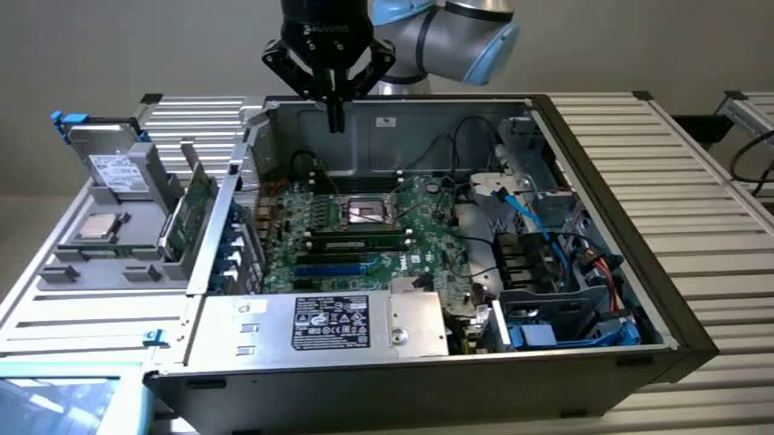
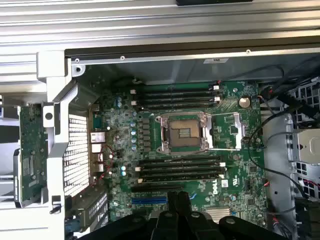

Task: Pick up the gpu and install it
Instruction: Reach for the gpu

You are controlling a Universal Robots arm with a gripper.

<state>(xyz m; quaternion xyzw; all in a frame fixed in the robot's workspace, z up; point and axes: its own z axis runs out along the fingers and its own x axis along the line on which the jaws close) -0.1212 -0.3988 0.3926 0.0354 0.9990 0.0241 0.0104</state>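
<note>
Fingers pressed together and holding nothing, the hand (image 1: 333,116) hangs above the open computer case (image 1: 411,136); the gpu (image 1: 194,210) stands on edge in a grey rack (image 1: 109,272) outside the case, well apart from the hand.

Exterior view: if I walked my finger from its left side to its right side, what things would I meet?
Silver box-shaped drive with white label → thin green circuit-board gpu standing upright → big green motherboard → blue cable → ribbed silver tabletop.
</note>
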